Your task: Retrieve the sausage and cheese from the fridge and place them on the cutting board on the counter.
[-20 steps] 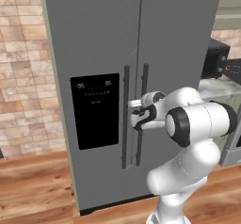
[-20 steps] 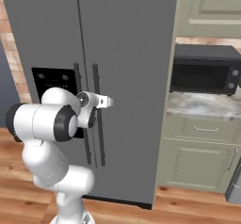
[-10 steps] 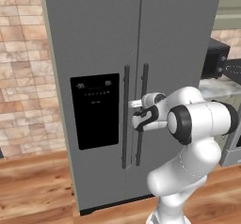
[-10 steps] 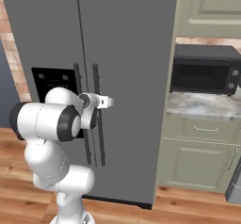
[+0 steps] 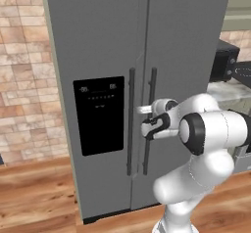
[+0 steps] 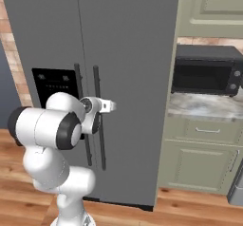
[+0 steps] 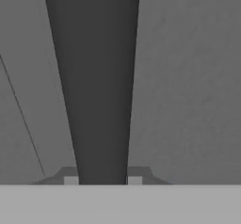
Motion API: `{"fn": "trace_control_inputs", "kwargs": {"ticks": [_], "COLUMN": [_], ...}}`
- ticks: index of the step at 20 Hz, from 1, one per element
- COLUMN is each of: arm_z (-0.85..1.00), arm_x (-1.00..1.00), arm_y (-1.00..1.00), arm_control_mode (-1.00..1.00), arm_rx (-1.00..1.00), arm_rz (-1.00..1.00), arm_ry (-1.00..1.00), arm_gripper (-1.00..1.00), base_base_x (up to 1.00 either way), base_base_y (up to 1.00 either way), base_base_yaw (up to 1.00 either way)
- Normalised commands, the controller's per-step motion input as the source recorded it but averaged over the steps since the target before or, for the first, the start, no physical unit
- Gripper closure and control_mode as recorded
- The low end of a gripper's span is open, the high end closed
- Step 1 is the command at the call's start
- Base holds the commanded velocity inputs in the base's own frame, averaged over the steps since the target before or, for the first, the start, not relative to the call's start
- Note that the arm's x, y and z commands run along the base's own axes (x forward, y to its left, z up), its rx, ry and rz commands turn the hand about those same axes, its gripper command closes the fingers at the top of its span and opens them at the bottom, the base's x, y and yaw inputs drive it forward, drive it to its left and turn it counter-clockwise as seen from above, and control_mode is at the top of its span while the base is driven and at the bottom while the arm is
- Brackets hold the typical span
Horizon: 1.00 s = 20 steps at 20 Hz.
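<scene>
Opening the fridge is the step we have in hand: its left door is shut and the right one has only just begun to open, so the sausage and cheese we are sent for must lie behind them, unseen, and we cannot say on which shelf. Going from the left in the left base view, we count one black dispenser panel, then two dark vertical handles side by side at the door seam, the left handle and the right handle, and then our gripper pressed up to the right one about midway down its length. In the hand view that dark bar runs up between the two fingertips, which sit tight against its sides, so we judge the jaws closed on the right handle with nothing else in them. Further right stand one black microwave on the counter; we see no cutting board from here. Our next move, as we judge it, calls for a pull outward along an arc about the right door's hinge on its far right edge, keeping the grip firm and the hand turning with the door, perhaps with the base backing off to give it room.
</scene>
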Motion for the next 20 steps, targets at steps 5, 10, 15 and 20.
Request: {"fn": "trace_control_inputs", "kwargs": {"ticks": [5,10,15,20], "arm_z": [0.0,0.0,0.0,0.0], "arm_x": [-0.29,-0.41,-0.52,-0.54], "arm_y": [-0.37,-0.48,-0.55,-0.58], "arm_control_mode": [-1.0,-1.0,-1.0,-1.0], "arm_rx": [0.02,0.01,0.02,0.0], "arm_rz": [-0.05,-0.02,0.0,0.0], "arm_ry": [0.0,0.01,0.03,0.04], "arm_gripper": [1.0,1.0,1.0,1.0], "base_base_x": [0.0,0.0,0.0,0.0], "base_base_y": [0.0,0.0,0.0,0.0], "base_base_yaw": [0.0,0.0,0.0,0.0]}}
